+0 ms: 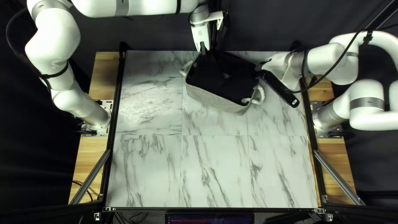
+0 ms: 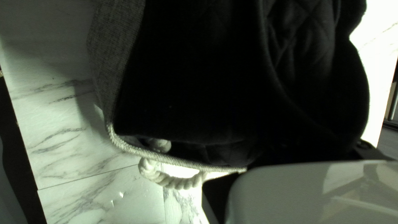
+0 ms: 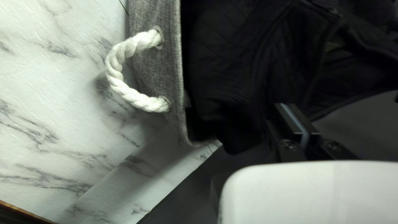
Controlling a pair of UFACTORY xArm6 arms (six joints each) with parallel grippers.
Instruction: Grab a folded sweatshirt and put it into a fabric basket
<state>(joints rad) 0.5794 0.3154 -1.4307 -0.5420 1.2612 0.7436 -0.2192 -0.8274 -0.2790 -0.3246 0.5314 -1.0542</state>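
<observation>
The dark sweatshirt (image 1: 224, 85) sits in the fabric basket (image 1: 217, 101) on the tabletop (image 1: 215, 170), spilling over its rim; the right gripper (image 1: 263, 66) has its jaws pressed together beside it; the left gripper's (image 1: 204, 49) state I can't tell.

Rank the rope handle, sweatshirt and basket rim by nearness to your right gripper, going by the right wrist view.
1. Sweatshirt, right beside the gripper.
2. Basket rim, beyond the sweatshirt.
3. Rope handle, outside the basket.
</observation>
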